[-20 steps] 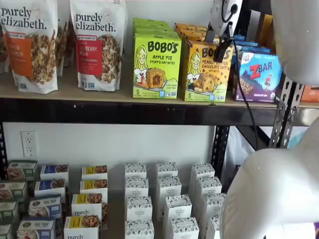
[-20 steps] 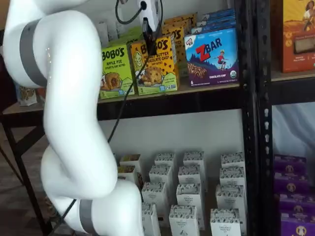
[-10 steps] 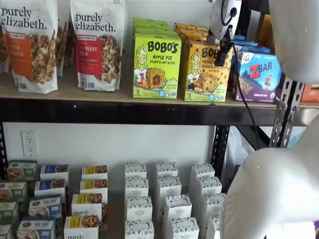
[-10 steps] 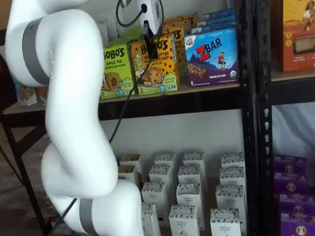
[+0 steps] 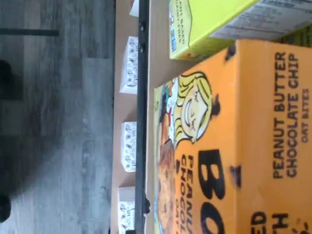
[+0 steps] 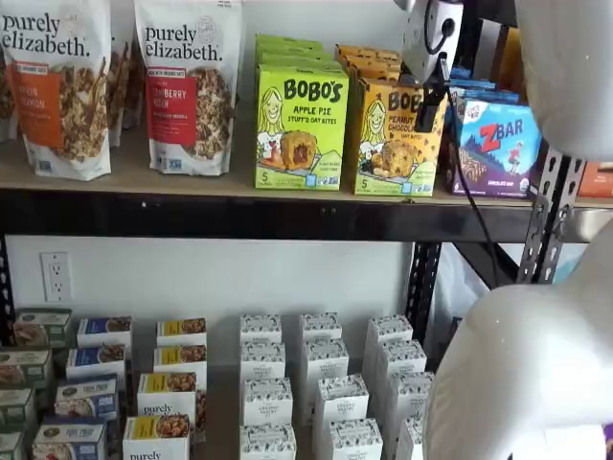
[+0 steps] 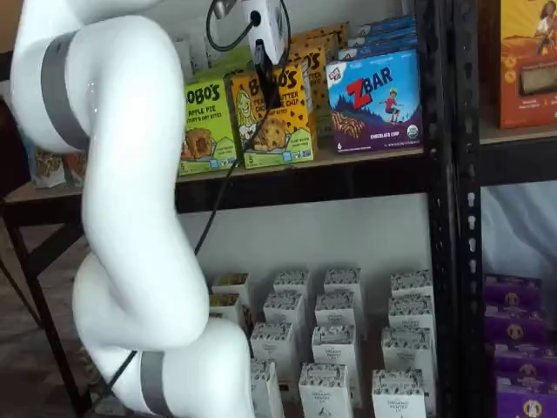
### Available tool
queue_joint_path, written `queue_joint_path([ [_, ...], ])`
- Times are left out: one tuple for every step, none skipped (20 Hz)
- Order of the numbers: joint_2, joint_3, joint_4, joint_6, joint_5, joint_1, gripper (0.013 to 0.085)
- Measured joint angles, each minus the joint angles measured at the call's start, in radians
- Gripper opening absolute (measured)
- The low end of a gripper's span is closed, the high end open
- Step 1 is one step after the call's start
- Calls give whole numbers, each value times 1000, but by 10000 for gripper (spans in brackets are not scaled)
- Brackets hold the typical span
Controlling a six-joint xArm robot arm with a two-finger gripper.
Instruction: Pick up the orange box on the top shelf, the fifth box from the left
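On the long light-tan wooden top shelf point(image 6: 134, 177), edged by a black metal beam, your yellow-orange BOBO'S Peanut Butter Chocolate Chip carton point(image 6: 395, 144) stands upright at the front edge, between the lime-green BOBO'S Apple Pie carton point(image 6: 301, 126) and the blue-purple ZBAR box point(image 6: 494, 146). More orange cartons line up behind it toward the back of the shelf. Your white-bodied gripper with black fingers point(image 7: 267, 77) hangs just in front of the orange carton's upper face in both shelf views, a black cable point(image 6: 471, 182) trailing down beside it. The fingers show side-on as one dark shape, so you cannot see a gap between them; nothing is held in them, and the carton sits flat on the board. The wrist view is turned on its side and filled with the carton's front and top panels, the cartoon blonde girl and lettering close up, the green carton's corner beside it. Small white patterned cartons point(image 6: 324, 359) stand in rows on the lower surface.
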Motion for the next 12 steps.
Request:
queue_joint_path([
  [3,-3,-3,1,5,1,850],
  [6,-7,-5,2,11,2,850],
  [7,-7,-3,2,11,2,850],
  [8,-8,-1,2,11,2,850],
  [8,-8,2,2,10,1,850],
  [9,-8,4,2,10,1,850],
  [8,-8,8,1,8,-1,850],
  [7,-6,12,0,3,-2,850],
  [5,-2,16,-1,-3,-3,810],
  [4,-2,19,-2,-6,-4,810],
  [4,-2,23,-3,-7,-6,770],
  [4,-3,24,-4,-7,-7,770],
])
